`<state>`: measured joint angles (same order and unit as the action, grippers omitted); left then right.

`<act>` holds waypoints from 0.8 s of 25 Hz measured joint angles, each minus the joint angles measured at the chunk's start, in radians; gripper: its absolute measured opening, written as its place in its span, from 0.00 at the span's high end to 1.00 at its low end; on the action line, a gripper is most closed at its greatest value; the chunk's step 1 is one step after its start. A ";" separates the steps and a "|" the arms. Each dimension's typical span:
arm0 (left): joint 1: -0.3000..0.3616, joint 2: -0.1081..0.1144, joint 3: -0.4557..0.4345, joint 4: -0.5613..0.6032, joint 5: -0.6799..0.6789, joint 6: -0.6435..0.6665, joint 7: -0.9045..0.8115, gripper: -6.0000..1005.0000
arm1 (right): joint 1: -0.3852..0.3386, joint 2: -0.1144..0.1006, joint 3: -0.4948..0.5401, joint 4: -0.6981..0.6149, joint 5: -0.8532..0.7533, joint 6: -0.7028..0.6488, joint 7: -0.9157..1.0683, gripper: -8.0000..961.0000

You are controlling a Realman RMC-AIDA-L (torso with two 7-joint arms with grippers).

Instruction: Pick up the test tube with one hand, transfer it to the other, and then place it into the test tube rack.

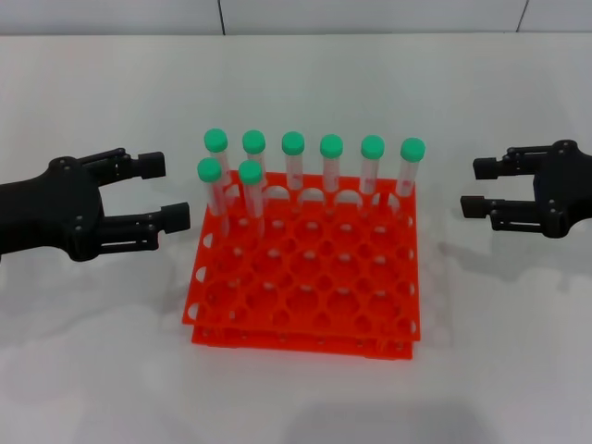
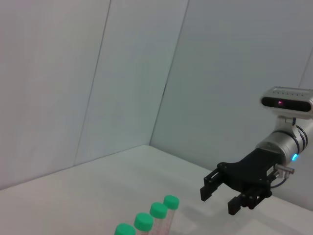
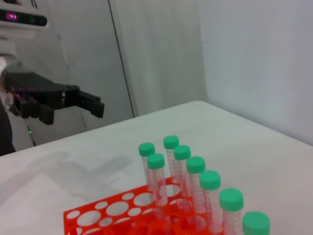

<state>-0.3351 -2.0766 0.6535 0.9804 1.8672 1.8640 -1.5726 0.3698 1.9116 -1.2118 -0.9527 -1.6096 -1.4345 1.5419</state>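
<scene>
A white table [image 1: 111, 370] fills the scene, with pale wall panels [image 2: 73, 73] behind its far edge.

At the table's centre sits an orange-red rack [image 1: 305, 287], square, two tiers, with a grid of round holes. Most holes are bare.

Eight clear tubes with green caps stand upright in the rack. Six form a row along its far edge, and two more stand in the next row nearer, at the far-left corner. The front one of that pair, the tube [image 1: 251, 194], stands just right of its neighbour [image 1: 211, 190] and just in front of the far row [image 1: 331, 166]. All eight look alike, so which one is the task's own cannot be told for sure; none is held by either arm.

The left gripper [image 1: 159, 192] is black and hovers left of the rack, level with the tubes and a little apart from them. Its two fingers point right towards the rack and are spread wide, with nothing between them.

The right gripper [image 1: 481, 188] is also black and hovers right of the rack, well apart from it. Its fingers point left, likewise parted and empty. In the left wrist view it shows on a silver wrist [image 2: 286, 144] with a small blue light.

The two grippers face each other across the rack.
</scene>
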 joint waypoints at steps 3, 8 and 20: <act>-0.005 0.000 0.000 -0.003 0.004 -0.003 -0.001 0.14 | -0.002 0.001 0.003 -0.002 -0.003 0.000 0.001 0.41; -0.005 0.008 0.000 -0.003 0.009 -0.003 -0.011 0.14 | -0.002 0.013 0.004 0.004 -0.005 0.006 0.001 0.42; 0.002 0.021 0.000 -0.003 0.051 0.004 -0.024 0.14 | -0.006 0.033 0.006 0.000 -0.008 0.002 0.002 0.42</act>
<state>-0.3334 -2.0555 0.6538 0.9770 1.9182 1.8684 -1.5969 0.3634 1.9443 -1.2060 -0.9531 -1.6179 -1.4323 1.5438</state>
